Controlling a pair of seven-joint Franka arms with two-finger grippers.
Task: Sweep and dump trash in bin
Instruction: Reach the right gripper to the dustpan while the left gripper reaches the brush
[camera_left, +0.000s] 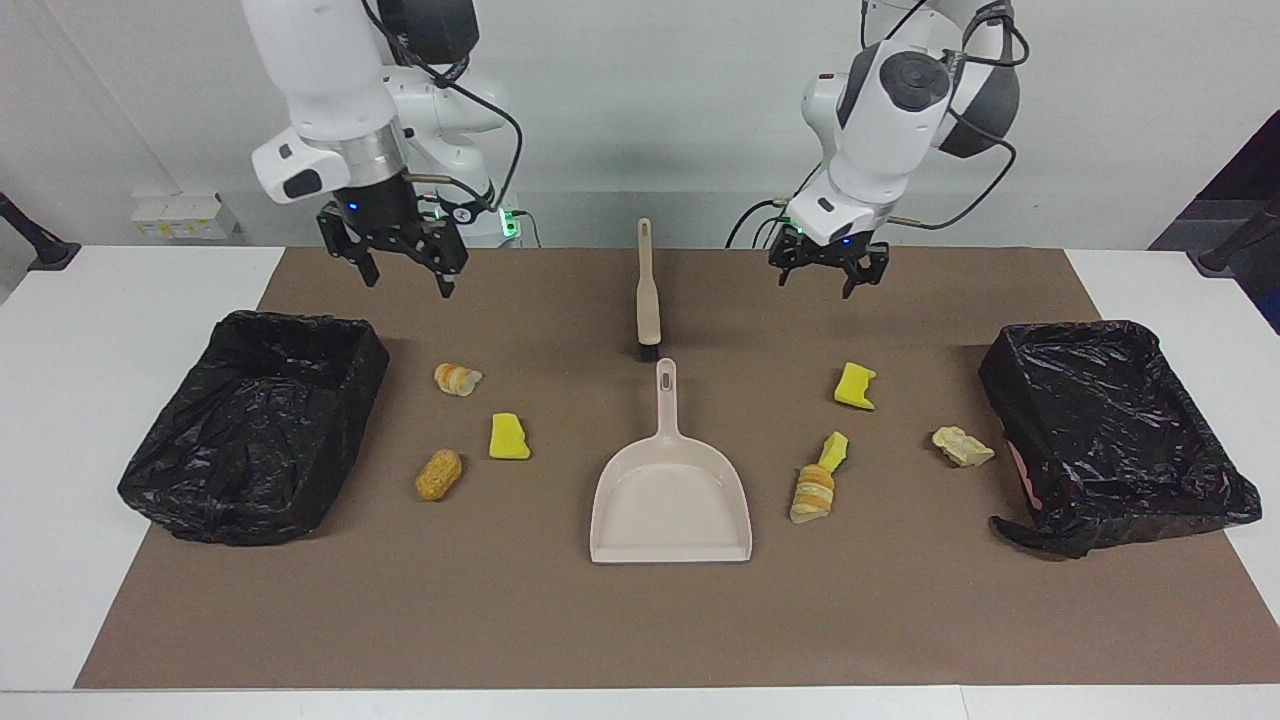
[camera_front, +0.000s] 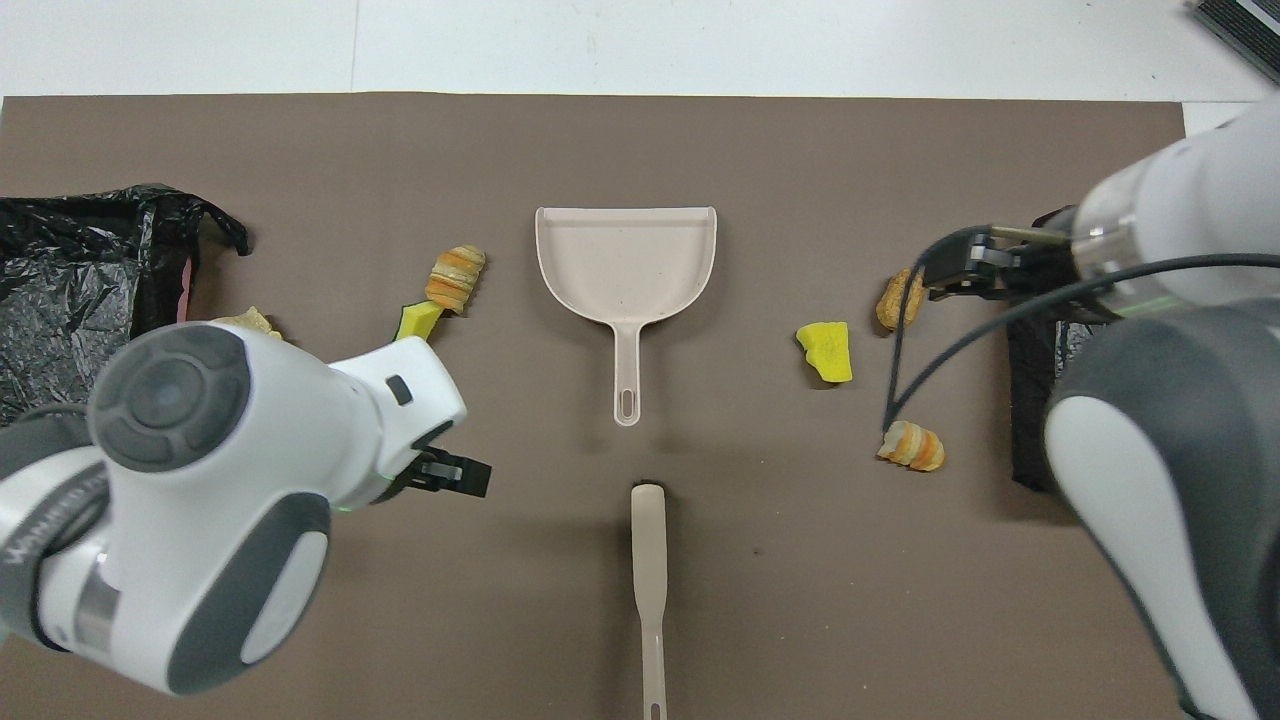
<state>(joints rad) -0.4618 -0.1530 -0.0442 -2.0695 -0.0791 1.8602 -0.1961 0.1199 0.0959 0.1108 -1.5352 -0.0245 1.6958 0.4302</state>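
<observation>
White room, brown mat (camera_left: 500, 620) on white table (camera_left: 60, 450), both arms' jaws open, empty.

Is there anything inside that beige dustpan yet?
No. The dustpan is bare in both views; its whole tray shows, with nothing covering it. The scraps lie on the brown mat around it. What the mat hides beneath the pan cannot be seen.

Bright, even overhead light, soft short shadows, sharp focus throughout.
</observation>
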